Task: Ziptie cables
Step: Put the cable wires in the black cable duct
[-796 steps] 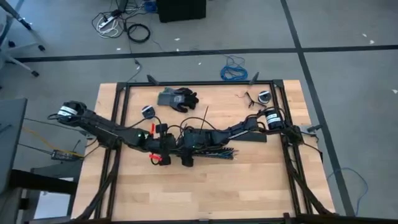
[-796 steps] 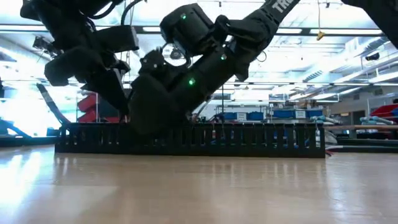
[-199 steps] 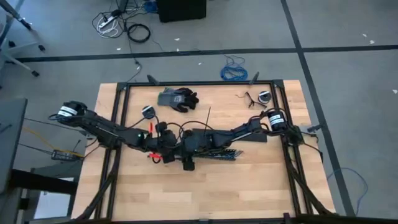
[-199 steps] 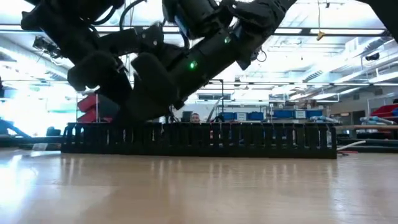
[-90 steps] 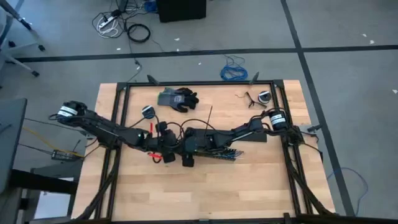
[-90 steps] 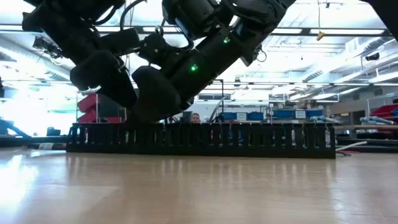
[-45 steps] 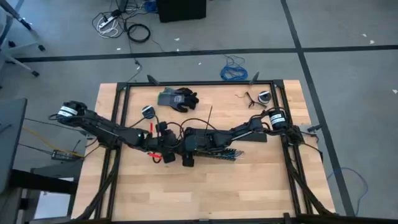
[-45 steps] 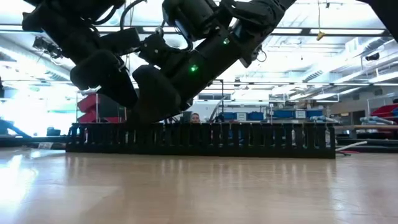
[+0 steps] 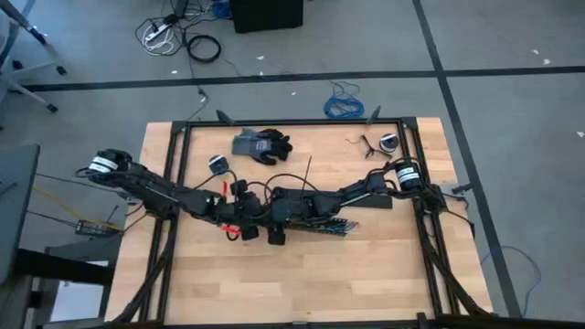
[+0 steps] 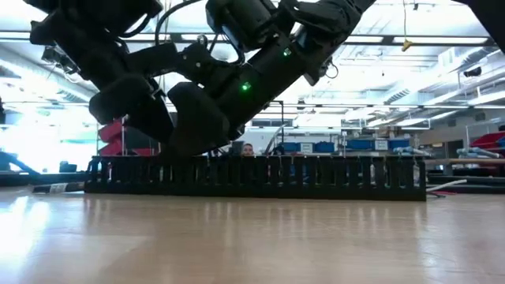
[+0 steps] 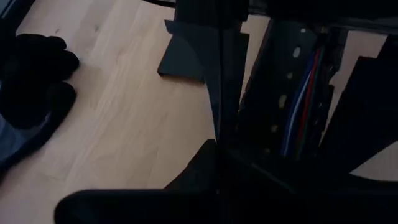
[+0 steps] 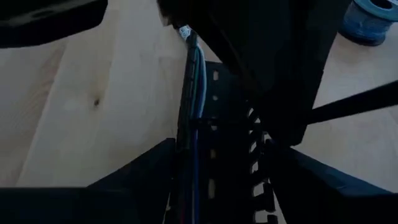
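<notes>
Both grippers, left gripper (image 9: 239, 222) & right gripper (image 9: 274, 222), crowd mid-table over the slotted cable duct (image 10: 260, 175) w/ the cables (image 12: 191, 93) lying in it; finger state can't be told; risk: wrists collide or wires drag out of the channel.

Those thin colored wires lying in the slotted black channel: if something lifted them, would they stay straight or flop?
Probably flop. The cables are thin beside the slotted black channel that they lie along, so they would likely sag and feel light. Their smooth coats may slip. Being several loose strands, they would probably splay apart.
</notes>
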Motion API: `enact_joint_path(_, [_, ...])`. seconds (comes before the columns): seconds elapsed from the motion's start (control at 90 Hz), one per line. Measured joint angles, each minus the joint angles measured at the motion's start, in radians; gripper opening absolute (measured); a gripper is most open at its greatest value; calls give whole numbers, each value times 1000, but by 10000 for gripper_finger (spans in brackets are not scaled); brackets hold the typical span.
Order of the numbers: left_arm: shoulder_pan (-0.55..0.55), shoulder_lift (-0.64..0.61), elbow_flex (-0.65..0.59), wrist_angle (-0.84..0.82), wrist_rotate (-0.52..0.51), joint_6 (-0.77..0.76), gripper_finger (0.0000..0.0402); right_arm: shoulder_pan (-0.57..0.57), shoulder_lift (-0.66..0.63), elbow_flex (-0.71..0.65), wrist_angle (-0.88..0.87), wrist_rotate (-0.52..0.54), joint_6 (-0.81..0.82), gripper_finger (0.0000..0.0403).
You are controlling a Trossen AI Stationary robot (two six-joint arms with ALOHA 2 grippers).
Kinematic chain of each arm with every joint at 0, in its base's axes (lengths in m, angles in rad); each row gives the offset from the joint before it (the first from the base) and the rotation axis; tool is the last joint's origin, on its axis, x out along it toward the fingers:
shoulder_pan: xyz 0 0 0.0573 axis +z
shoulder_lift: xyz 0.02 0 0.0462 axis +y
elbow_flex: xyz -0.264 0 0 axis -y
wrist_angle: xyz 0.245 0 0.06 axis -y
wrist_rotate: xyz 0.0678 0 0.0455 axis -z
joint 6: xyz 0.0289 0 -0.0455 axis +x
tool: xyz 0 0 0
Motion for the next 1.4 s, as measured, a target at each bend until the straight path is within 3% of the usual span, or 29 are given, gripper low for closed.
enact_joint_path(1.4, [21,29,0,30,24,28,0,0,1,0,-3,4,3,217])
